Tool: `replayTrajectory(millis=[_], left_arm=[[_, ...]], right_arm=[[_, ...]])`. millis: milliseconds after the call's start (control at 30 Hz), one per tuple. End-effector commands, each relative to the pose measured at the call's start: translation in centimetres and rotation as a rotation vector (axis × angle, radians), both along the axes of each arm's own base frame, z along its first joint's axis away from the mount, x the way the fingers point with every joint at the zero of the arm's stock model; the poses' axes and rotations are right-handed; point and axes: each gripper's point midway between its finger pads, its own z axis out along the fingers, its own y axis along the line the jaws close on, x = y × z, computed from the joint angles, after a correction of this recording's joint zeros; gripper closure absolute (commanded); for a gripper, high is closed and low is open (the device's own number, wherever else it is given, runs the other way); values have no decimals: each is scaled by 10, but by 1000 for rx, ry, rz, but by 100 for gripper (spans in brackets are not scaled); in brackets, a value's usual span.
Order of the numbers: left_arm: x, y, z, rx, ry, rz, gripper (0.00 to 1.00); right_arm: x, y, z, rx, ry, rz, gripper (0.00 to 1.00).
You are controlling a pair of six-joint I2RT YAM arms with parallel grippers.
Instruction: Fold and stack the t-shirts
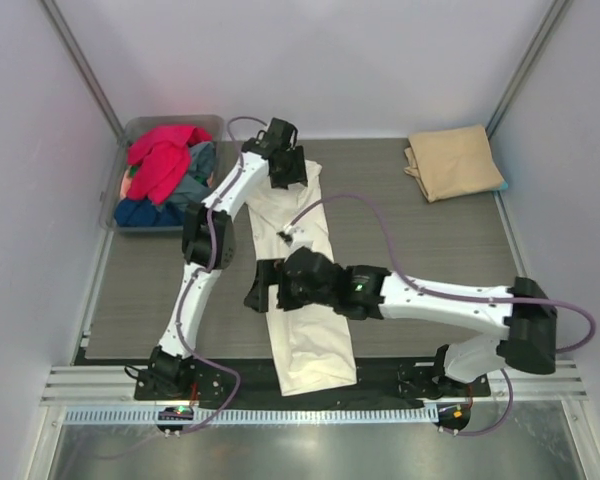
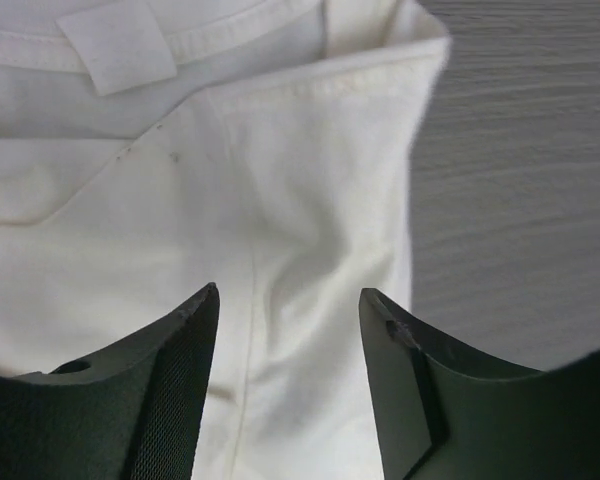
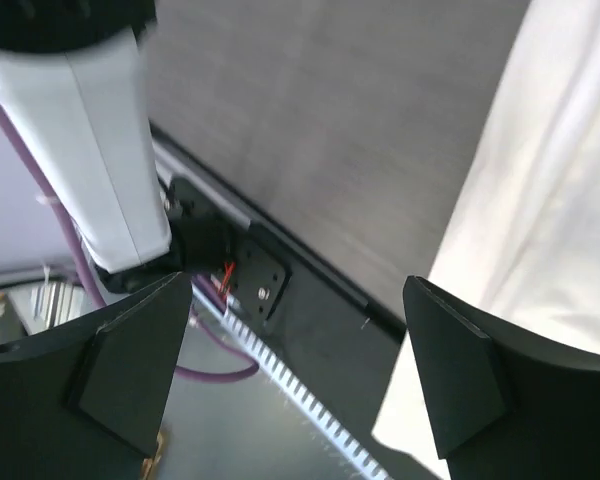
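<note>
A large cream-white t-shirt (image 1: pixel 305 300) lies as a long strip down the middle of the mat, its lower end over the near edge. My left gripper (image 1: pixel 288 170) is open above its far collar end. In the left wrist view the open gripper (image 2: pixel 288 291) hovers over the cream cloth (image 2: pixel 280 180), near the neck label (image 2: pixel 115 45). My right gripper (image 1: pixel 263 288) is open and empty at the strip's left edge, mid-length. In the right wrist view it (image 3: pixel 298 282) frames the near rail, with the cream shirt (image 3: pixel 550 200) to the right. A tan-beige t-shirt (image 1: pixel 455 160) lies folded at the back right.
A grey plastic tub (image 1: pixel 130 135) at the back left holds a red shirt (image 1: pixel 160 155) and blue-grey shirts (image 1: pixel 145 212). The left arm's base (image 3: pixel 100 150) and the toothed metal rail (image 3: pixel 300 395) show close to the right gripper. Walls enclose the mat (image 1: pixel 430 250).
</note>
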Motion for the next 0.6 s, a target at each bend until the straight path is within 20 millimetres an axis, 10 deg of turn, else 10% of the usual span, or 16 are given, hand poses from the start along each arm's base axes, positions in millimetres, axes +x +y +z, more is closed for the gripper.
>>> replayTrajectory(millis=[0,67,167,200,367,400,433,567], left_arm=[[-10,-13,177,-124,-311,-148,40],[-29,24,234,-65,-392,-71,32],[-58,68,250,-35,-362,14,29],[-83,83,288,-48,-417,29,29],[-165,133,288,27,-423,95,29],[-181,139,253,55,-353,94,29],[-201,147,271,20,-413,111,29],[-252,151,232,-61,-380,93,31]], right_arm=[[48,-46,47,-85,-257,-130,7],[74,-67,56,-133,-316,-164,6],[130,-98,55,-170,-320,-237,8],[144,-105,53,-187,-331,-243,8],[225,-98,23,-284,-328,-148,9],[236,-94,20,-288,-322,-144,9],[248,-89,17,-287,-316,-142,9],[309,-59,9,-222,-290,-135,9]])
